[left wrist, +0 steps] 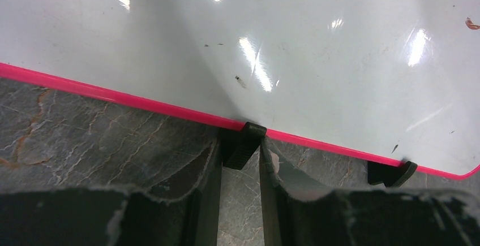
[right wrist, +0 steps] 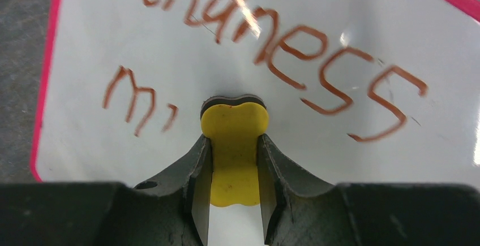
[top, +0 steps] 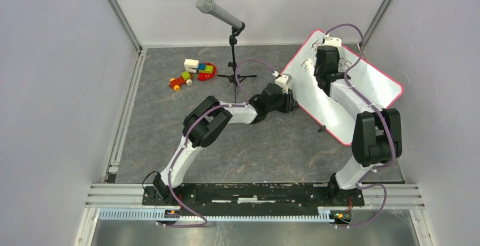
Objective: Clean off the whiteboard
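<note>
The whiteboard (top: 375, 83) lies at the back right, pink-framed, with red-brown writing (right wrist: 317, 70) on it. My left gripper (top: 292, 103) is at its left edge. In the left wrist view the gripper (left wrist: 240, 146) is shut on a black foot clip (left wrist: 244, 150) under the pink frame, with the whiteboard (left wrist: 294, 37) above. My right gripper (top: 323, 76) is over the board. In the right wrist view it (right wrist: 234, 144) is shut on a yellow eraser (right wrist: 234, 124) that rests on the whiteboard (right wrist: 351, 144) below the writing.
A microphone (top: 219, 13) on a black tripod stand stands at the back centre. A toy car of coloured bricks (top: 192, 72) lies left of it. Grey walls enclose the table on three sides. A second foot clip (left wrist: 391, 172) shows to the right.
</note>
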You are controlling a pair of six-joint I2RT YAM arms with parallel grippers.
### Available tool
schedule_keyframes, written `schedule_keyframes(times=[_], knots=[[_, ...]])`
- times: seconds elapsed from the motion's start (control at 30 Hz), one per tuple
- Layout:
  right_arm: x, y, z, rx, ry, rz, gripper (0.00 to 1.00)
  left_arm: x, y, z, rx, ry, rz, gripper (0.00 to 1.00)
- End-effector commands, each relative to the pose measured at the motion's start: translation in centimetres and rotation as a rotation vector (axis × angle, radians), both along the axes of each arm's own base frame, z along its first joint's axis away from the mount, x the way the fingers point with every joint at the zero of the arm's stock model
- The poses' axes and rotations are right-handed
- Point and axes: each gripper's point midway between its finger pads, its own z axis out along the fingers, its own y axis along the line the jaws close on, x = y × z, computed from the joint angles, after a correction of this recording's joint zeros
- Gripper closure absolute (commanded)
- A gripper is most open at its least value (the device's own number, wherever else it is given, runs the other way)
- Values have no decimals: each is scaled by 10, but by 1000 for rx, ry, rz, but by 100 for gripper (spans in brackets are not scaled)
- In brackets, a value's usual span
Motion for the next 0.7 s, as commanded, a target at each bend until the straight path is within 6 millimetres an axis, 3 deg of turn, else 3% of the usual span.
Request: schedule_keyframes(times=[0.0,0.13,0.27,0.4,0.53,0.67], knots=[[-42,-49,-1,-42,9,-137,67,13,14,-17,23,30,96,98],[-81,-75,-8,-71,19,-220,66,13,14,-17,22,28,94,98],[-91,-76,-10,-82,4,-215,66,13,14,-16,21,28,93,98],[-71,-59,-2,-60,-16,-145,65,13,14,-17,23,29,95,98],[-39,-23,5,-77,-23,-66,65,13,14,-17,22,29,98,98],[-17,9,-1,-99,10,1,65,14,14,-17,23,30,97,98]])
